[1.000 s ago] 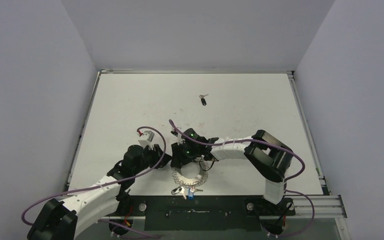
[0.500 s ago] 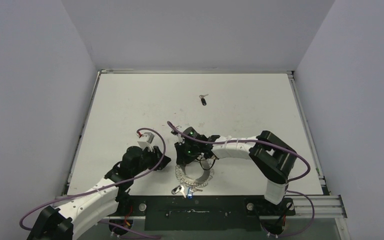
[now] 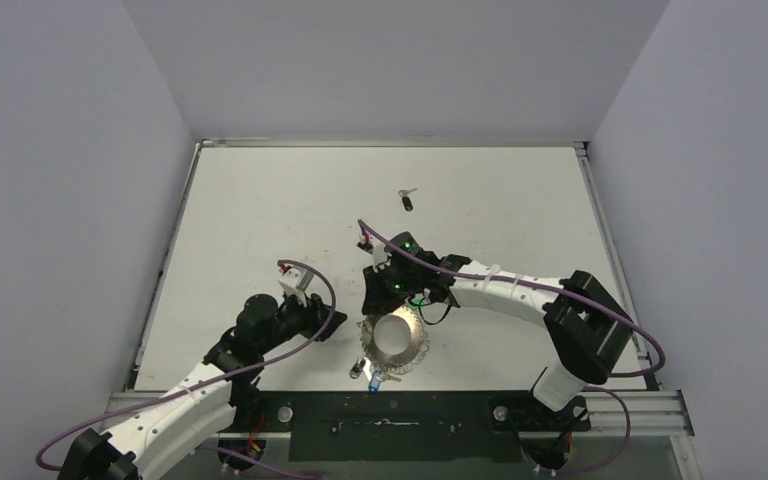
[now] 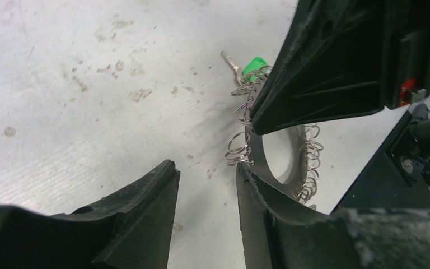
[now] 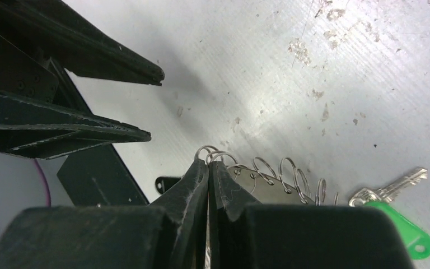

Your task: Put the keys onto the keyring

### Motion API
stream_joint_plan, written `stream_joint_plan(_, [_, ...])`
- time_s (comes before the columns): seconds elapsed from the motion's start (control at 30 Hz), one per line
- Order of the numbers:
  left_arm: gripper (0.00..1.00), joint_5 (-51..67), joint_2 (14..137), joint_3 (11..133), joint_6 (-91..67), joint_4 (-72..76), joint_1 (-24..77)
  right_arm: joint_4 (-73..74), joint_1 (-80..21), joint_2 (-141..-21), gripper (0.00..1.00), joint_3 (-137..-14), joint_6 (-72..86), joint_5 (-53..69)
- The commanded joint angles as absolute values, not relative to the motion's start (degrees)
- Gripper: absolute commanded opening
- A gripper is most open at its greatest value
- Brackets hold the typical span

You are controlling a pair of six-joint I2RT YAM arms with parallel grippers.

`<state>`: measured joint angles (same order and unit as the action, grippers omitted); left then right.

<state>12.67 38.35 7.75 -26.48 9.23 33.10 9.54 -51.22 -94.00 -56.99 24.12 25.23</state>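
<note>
Right end effector point(image 5: 208, 163): together, clamped on keyring point(image 3: 368, 347) rim.
Left end effector point(image 4: 204, 168): apart, just beside keyring.
Key point(image 3: 407, 202): well beyond both, blade pointing away.

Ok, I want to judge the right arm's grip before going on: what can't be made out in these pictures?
- Top view: the right gripper covers its own contact with the keyring.
- Right wrist view: the jaws are shut at the looped rim; they hide whether a loop is pinched.
- Top view: the far black-headed keys are too small to count.
</note>
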Motion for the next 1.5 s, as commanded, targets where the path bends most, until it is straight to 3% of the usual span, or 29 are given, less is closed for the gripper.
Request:
stream_joint_plan(0.0, [0.42, 17.46, 35.39, 7.86, -18.02, 18.35, 34.56, 12.65, -50.45, -88.25, 0.0, -57.37, 21.28, 29.77])
stream_joint_plan(0.2, [0.47, 18.72, 33.75, 7.4, -6.06, 22.51, 40.31, 17.47, -48.6, -85.01, 0.0, -57.92, 17.67, 34.39])
stream_joint_plan(0.5, [0.46, 24.43, 36.67, 5.01, 16.35, 30.86, 46.58, 21.51, -47.48, -82.0, 0.0, -58.09, 13.5, 41.25])
stream_joint_plan(1.07, [0.33, 32.29, 50.04, 8.54, 21.71, 41.06, 48.3, 21.75, -47.55, -82.33, 0.0, -58.88, 12.92, 47.11])
stream_joint_plan(1.47, [0.13, 31.71, 51.92, 9.49, 21.26, 42.86, 50.72, 21.62, -47.64, -83.14, 0.0, -59.05, 13.18, 46.85])
